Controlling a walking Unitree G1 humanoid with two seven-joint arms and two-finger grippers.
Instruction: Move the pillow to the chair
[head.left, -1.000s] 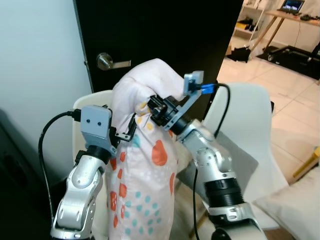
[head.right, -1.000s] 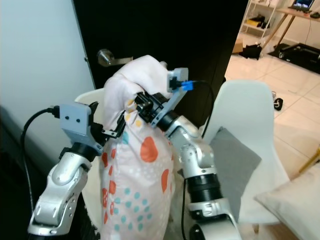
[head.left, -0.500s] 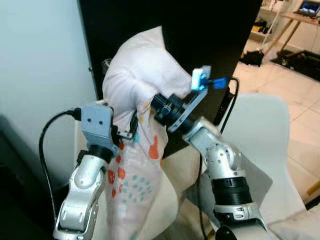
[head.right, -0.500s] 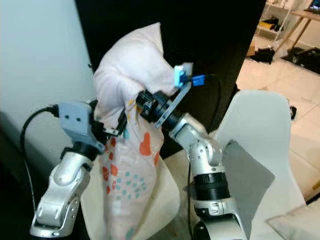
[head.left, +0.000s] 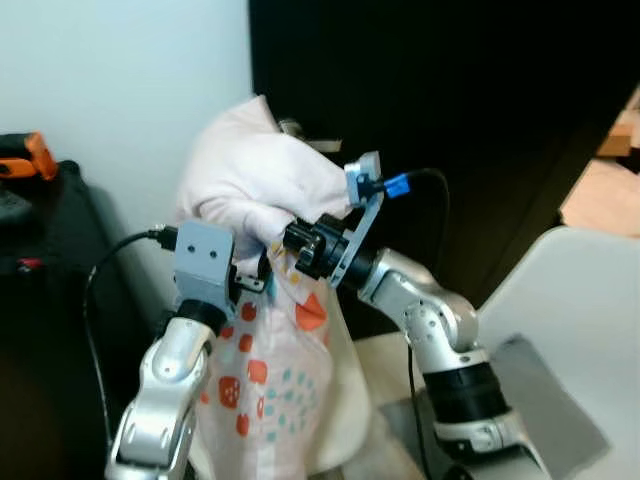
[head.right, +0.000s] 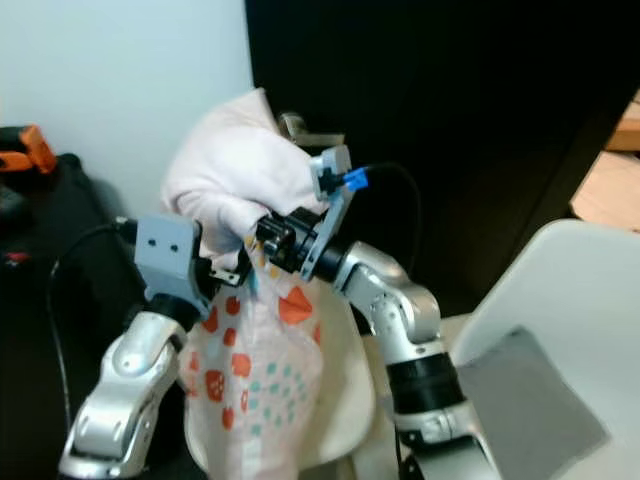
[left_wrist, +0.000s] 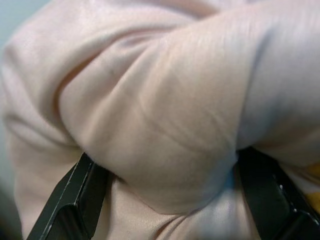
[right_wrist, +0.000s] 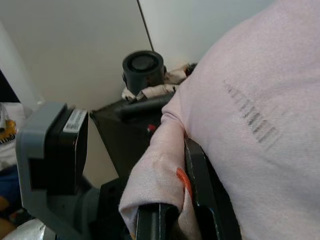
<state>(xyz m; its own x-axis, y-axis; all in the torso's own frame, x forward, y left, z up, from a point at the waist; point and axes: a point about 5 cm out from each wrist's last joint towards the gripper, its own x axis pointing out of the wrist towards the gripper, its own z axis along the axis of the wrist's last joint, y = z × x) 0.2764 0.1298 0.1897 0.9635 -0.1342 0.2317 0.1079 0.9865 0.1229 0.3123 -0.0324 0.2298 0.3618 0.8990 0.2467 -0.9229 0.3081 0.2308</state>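
Note:
The pillow (head.left: 255, 185), white with red and teal spots on its lower part (head.left: 268, 385), hangs upright in the air in front of me. My right gripper holds it near its bunched top. My left gripper (head.left: 254, 284) is open around a fold of its fabric, and in the left wrist view the black fingers (left_wrist: 67, 200) flank that fold. From the right, my right gripper (head.left: 288, 240) is shut on the pillow, its fingers (right_wrist: 200, 190) pinching the cloth. A white chair (head.left: 585, 300) with a grey cushion (head.left: 545, 415) stands at the lower right. Another white seat (head.left: 352, 415) shows behind the pillow.
A black door (head.left: 460, 100) with a metal handle (head.left: 300, 130) stands straight ahead, a white wall (head.left: 130, 70) to its left. Dark furniture (head.left: 50, 260) with an orange object (head.left: 38, 155) on it fills the left side. Pale floor shows at the far right edge.
The camera has swung left, bringing the dark furniture into view and pushing the chair to the right. My right gripper keeps its hold; the pillow was lifted higher, then sits a little lower.

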